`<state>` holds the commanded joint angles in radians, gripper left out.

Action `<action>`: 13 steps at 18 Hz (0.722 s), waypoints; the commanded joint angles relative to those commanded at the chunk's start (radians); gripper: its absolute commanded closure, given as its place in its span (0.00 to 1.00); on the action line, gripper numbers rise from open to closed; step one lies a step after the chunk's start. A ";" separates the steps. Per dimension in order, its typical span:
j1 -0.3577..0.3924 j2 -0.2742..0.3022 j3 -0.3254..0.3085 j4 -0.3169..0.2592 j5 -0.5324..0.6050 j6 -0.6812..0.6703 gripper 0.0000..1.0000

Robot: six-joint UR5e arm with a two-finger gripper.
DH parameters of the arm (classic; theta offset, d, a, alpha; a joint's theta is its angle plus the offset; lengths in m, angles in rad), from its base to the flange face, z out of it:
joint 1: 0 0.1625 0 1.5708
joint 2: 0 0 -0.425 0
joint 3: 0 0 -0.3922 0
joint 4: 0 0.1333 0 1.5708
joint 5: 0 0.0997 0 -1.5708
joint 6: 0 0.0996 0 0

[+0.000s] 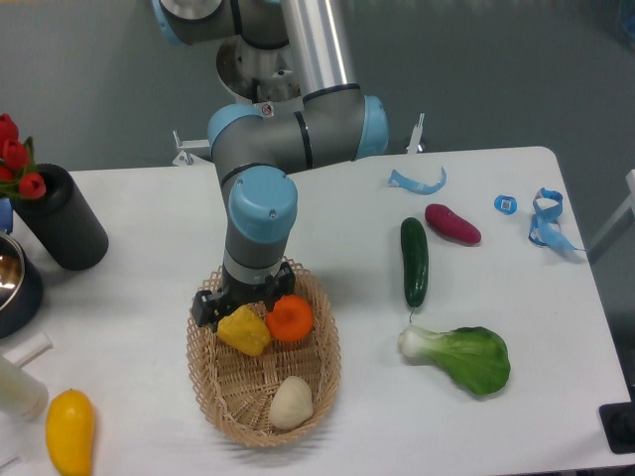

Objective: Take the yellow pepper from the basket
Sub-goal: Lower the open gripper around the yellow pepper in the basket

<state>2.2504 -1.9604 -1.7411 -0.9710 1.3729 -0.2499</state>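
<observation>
Blocky bright-yellow pepper [244,329] in wicker basket [322,382], tool [238,303] spread wide above it

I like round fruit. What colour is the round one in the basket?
Orange, seen in the fixed camera view beside the yellow pepper.

a white table [149,228] carries the basket [322,372], cucumber [414,262], bok choy [466,357], purple eggplant [452,223] near its right edge, black cylinder [64,218] at left.
</observation>
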 joint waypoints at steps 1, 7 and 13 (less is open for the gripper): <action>0.000 0.000 0.000 0.000 0.006 -0.015 0.00; 0.000 -0.017 0.028 0.000 0.054 -0.158 0.00; -0.025 -0.046 0.026 0.002 0.064 -0.180 0.00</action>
<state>2.2259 -2.0064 -1.7150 -0.9695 1.4374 -0.4295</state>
